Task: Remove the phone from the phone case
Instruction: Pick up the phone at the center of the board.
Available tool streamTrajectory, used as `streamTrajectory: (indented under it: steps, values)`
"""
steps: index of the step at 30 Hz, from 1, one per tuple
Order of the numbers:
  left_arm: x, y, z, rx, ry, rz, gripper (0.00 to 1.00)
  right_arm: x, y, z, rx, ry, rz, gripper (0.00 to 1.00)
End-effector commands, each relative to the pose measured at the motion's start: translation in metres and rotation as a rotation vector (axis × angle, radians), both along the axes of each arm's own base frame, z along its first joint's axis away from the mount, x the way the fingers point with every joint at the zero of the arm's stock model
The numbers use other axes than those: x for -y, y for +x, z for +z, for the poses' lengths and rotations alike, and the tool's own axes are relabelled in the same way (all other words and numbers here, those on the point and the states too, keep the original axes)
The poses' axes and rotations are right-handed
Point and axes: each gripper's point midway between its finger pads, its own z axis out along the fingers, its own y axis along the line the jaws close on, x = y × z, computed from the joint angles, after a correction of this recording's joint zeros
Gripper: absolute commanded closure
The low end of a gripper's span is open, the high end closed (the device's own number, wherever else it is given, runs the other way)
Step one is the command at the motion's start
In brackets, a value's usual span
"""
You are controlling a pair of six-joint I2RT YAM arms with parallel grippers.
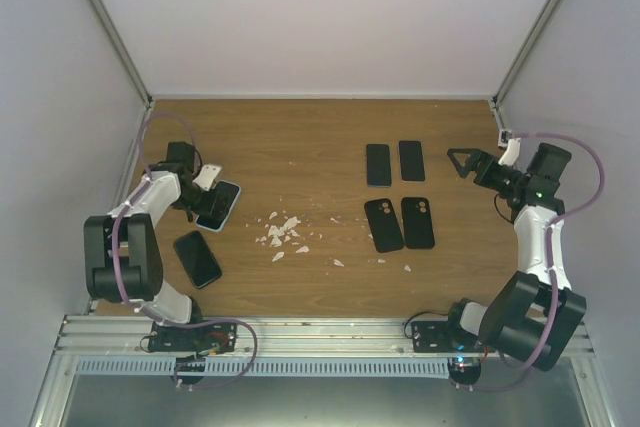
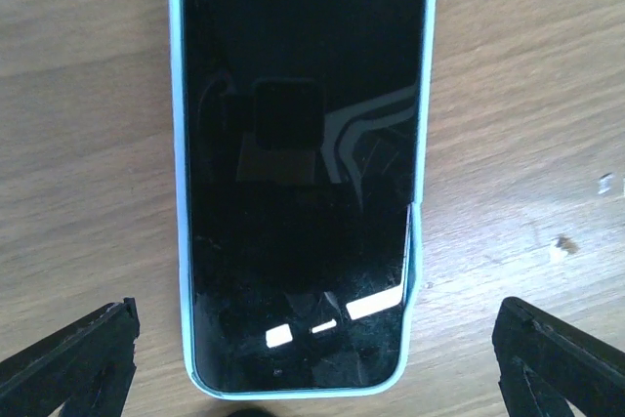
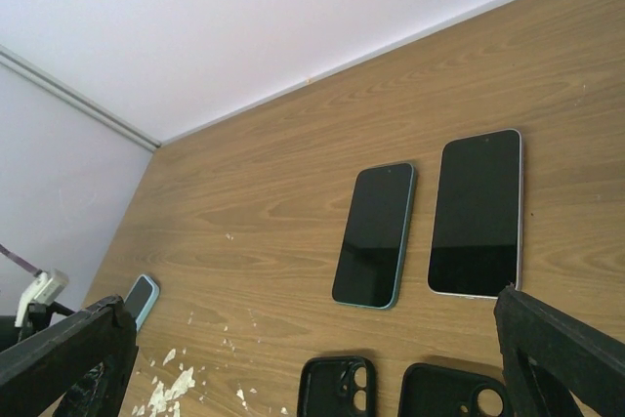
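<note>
a: where is the phone (image 2: 303,144)?

b: on the left side of the table (image 1: 300,137), lying flat, screen up, seated in its pale blue case (image 2: 178,192).

a: and the left gripper (image 2: 312,349)?

b: it hovers right over the phone, pointing down, jaws spread wide, one finger off each long side, touching nothing. i'd say the spread is there to straddle the case before closing on it.

a: any start on the peeling?

b: on one long edge, close to the fingers, the rim looks slightly stepped away from the screen, but i can't be sure. i judge the phone is not yet out.

a: the right gripper (image 1: 463,161)?

b: raised at the far right, jaws wide, holding nothing, probably parked clear of the work. left of it lie two bare phones (image 1: 378,164) and two empty black cases (image 1: 383,225). white crumbs (image 1: 280,232) sit mid-table.
</note>
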Motion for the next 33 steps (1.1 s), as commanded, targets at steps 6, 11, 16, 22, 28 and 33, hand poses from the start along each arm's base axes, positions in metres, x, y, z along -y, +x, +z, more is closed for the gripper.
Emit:
streamTrajectory:
  steps: [6,11,16,22,28,33]
  values:
    - [-0.008,-0.001,-0.033,-0.056,0.037,-0.023,0.01,0.001,-0.001,0.002,0.024,0.003,-0.008,0.00]
    - [0.000,-0.005,-0.046,-0.082,0.039,-0.051,0.01,0.002,-0.001,0.001,0.022,-0.001,-0.010,0.00]
    - [-0.003,-0.006,-0.058,-0.102,0.079,-0.058,0.01,0.003,0.001,-0.002,0.013,0.002,-0.011,0.00]
    - [0.000,-0.005,-0.063,-0.116,0.096,-0.089,0.12,0.003,0.003,-0.004,0.008,0.006,-0.009,0.00]
    - [0.018,0.006,-0.053,-0.097,0.052,-0.150,0.30,-0.003,0.001,-0.003,0.014,0.007,0.015,0.00]
    - [0.055,0.015,-0.041,-0.038,0.118,-0.307,0.42,-0.017,0.000,-0.001,0.032,-0.019,0.052,0.00]
